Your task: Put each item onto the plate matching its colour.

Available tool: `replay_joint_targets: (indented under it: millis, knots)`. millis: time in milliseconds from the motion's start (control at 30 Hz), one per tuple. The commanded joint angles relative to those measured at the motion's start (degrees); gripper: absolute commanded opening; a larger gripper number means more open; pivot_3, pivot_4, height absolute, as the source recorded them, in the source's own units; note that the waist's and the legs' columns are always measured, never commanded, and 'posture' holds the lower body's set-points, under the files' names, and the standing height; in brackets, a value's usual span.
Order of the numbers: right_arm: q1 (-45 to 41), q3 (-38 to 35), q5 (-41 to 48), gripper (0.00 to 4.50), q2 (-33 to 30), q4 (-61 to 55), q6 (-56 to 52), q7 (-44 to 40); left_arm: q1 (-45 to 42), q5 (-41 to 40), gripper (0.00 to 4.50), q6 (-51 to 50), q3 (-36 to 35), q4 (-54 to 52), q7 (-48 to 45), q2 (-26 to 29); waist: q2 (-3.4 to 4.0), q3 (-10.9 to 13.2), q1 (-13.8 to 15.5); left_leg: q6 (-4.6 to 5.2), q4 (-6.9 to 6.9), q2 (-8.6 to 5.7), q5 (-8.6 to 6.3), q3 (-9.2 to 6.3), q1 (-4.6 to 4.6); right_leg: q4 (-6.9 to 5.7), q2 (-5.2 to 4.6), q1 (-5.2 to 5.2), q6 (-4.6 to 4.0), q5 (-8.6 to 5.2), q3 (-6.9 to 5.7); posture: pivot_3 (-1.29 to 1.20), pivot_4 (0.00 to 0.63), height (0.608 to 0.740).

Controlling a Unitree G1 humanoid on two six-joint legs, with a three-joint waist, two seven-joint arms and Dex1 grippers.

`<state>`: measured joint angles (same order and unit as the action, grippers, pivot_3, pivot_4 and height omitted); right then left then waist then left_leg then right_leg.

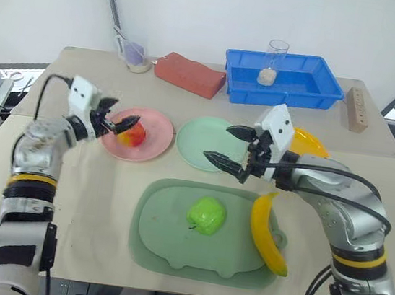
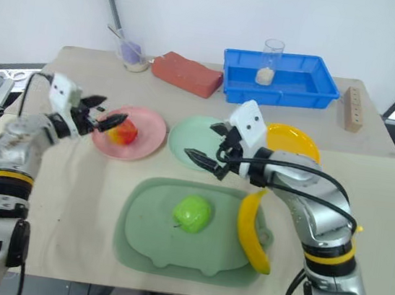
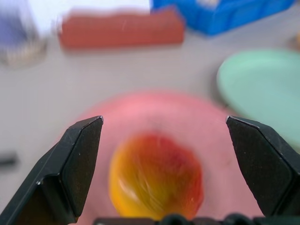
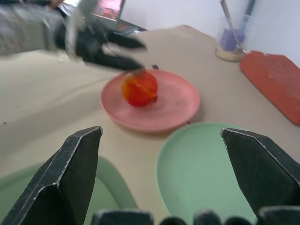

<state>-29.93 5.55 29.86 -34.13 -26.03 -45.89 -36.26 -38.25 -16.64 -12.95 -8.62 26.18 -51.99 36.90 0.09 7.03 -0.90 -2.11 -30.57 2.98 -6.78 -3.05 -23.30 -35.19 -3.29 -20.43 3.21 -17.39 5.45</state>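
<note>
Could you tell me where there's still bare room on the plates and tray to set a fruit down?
The mint green plate is bare, though the right end effector hovers over its edge. On the green tray, the patch left of the green fruit is free. The pink plate is crowded: apple and open left end effector.

Lab test bench: paper-covered table [image 1: 67, 196], blue bin [image 1: 283, 80], white walls.
</note>
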Motion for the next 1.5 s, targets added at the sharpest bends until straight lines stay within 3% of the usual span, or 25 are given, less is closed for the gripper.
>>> replay_joint_targets:
  millis: [33, 167, 333, 567, 867, 1267, 1433, 1500]
  knots:
    - [3.8, -3.9, 1.6, 4.5, -4.5, -5.0, 0.6, -3.5, -0.6, -2.2, 4.48, -1.9, 5.0, -12.6, -9.5, 2.3, -0.01, 0.0, 0.2, 0.0, 0.0, 0.0, 0.0, 0.02, -0.01, 0.03, -0.03, 0.01, -0.15, -0.08, -0.02, 0.0, 0.15, 0.74]
    - [10.3, -8.0, 6.1, 4.5, -10.2, -8.8, 0.3, -9.6, 3.9, -0.4, 4.48, 4.9, 12.8, -21.3, -20.0, 3.9, 0.0, 0.0, 0.0, -0.02, -0.04, -0.02, -0.01, 0.21, 0.0, 0.2, -0.15, 0.14, -0.35, -0.2, 0.05, 0.0, 0.15, 0.74]
    - [16.2, -13.3, 13.9, 4.5, -14.9, -11.9, -1.5, -15.2, 7.3, -1.9, 4.48, 9.5, 17.6, -25.0, -28.6, 3.5, -0.06, 0.1, -1.0, 0.02, -0.08, 0.03, -0.01, 0.17, -0.07, 0.05, -0.08, 0.16, -0.37, -0.18, 0.11, 0.0, 0.15, 0.74]
    - [21.2, -18.3, 17.0, 4.5, -17.4, -14.0, -3.1, -12.6, 7.5, -2.0, 4.48, 9.9, 24.5, -24.1, -34.4, -2.1, -0.1, 0.1, -0.9, 0.03, -0.29, -0.02, -0.03, 0.16, -0.06, 0.24, -0.15, 0.12, -0.4, -0.21, 0.09, 0.0, 0.15, 0.74]
    - [27.2, -23.8, 21.5, 4.5, -20.0, -17.0, -5.3, -11.0, 6.3, 5.6, 4.48, 20.0, 29.5, -12.1, -30.4, -11.8, -0.13, 0.1, -0.1, 0.05, -0.34, -0.05, -0.02, 0.1, -0.09, 0.22, -0.12, 0.12, -0.39, -0.2, 0.07, 0.0, 0.15, 0.74]
    - [30.8, -24.8, 21.2, 4.5, -20.1, -17.3, -3.0, -10.3, 4.9, 11.0, 4.48, 29.5, 30.9, -3.3, -26.5, -16.0, -0.13, 0.1, 0.1, 0.04, -0.37, -0.07, -0.02, 0.11, -0.06, 0.23, -0.13, 0.2, -0.36, -0.2, 0.07, 0.0, 0.15, 0.74]
    - [31.1, -24.5, 21.0, 4.5, -20.1, -17.0, -2.4, -10.4, 4.7, 10.5, 3.16, 31.7, 30.2, -2.7, -25.8, -16.6, -0.13, 0.1, 0.1, 0.03, -0.39, -0.1, -0.02, 0.11, -0.08, 0.23, -0.14, 0.21, -0.36, -0.2, 0.06, 0.0, 0.15, 0.74]
    - [30.9, -24.2, 20.9, 4.5, -20.0, -16.9, -2.2, -10.3, 4.5, 10.4, 2.9, 31.6, 30.0, -2.7, -26.0, -16.3, -0.13, 0.1, 0.1, 0.03, -0.39, -0.11, -0.02, 0.11, -0.09, 0.23, -0.15, 0.21, -0.36, -0.2, 0.07, 0.0, 0.15, 0.74]
